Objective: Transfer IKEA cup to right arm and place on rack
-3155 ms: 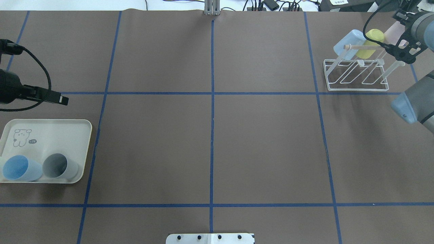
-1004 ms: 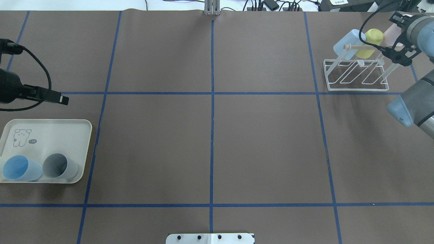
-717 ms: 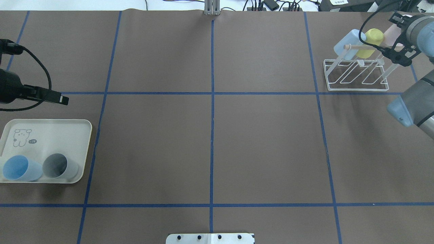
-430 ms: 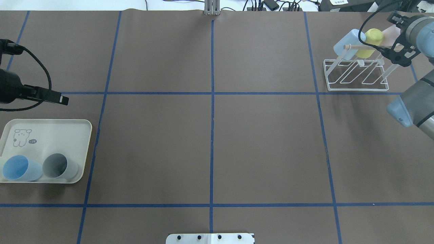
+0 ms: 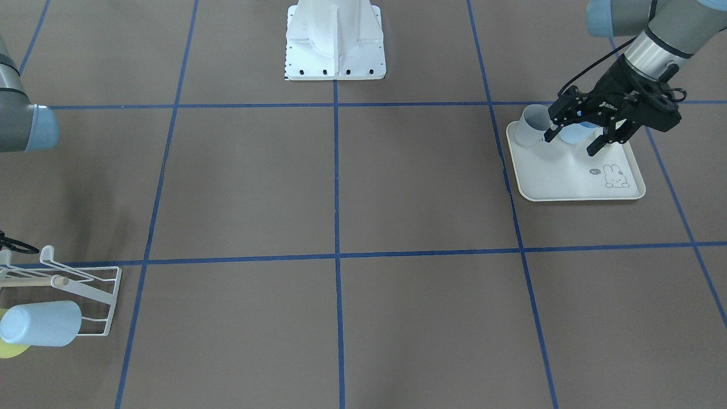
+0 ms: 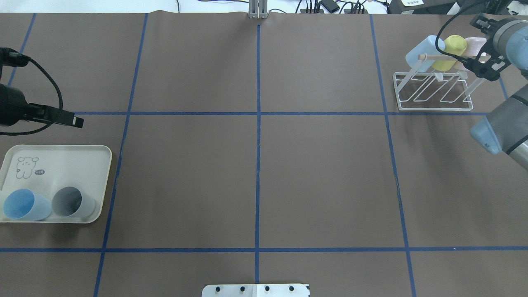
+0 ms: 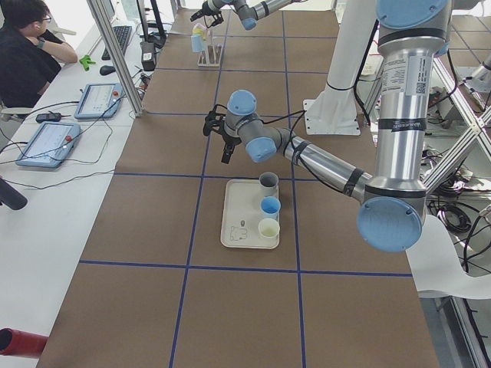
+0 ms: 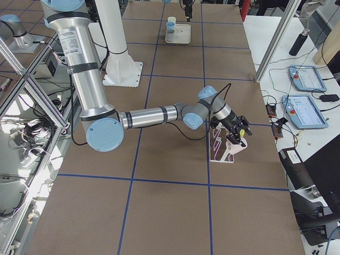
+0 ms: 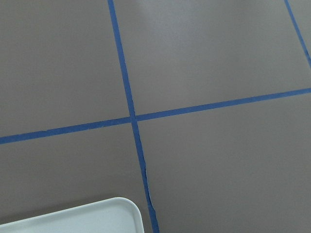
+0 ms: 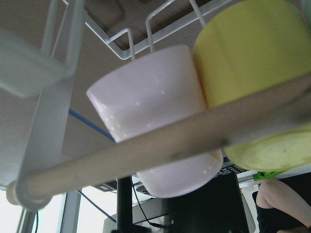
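Note:
The white wire rack (image 6: pixel 433 99) with its wooden dowel stands at the far right. A light blue cup (image 6: pixel 423 51), a yellow cup (image 6: pixel 453 49) and a pink cup (image 6: pixel 474 44) hang on it. In the right wrist view the pink cup (image 10: pixel 155 116) and the yellow cup (image 10: pixel 248 63) sit behind the dowel (image 10: pixel 160 150). My right gripper (image 6: pixel 486 62) is beside the pink cup, open and holding nothing. My left gripper (image 5: pixel 575 142) is open and empty, above the rabbit tray (image 5: pixel 568 182).
On the tray lie a grey cup (image 6: pixel 72 202) and a blue cup (image 6: pixel 24 205); the left side view shows a cream cup (image 7: pixel 268 228) there too. The robot base (image 5: pixel 335 40) stands at mid table. An operator (image 7: pixel 27 46) sits at the right end.
My right gripper has barely moved, and the pink cup now shows on the rack next to the yellow one. The left arm has not moved.

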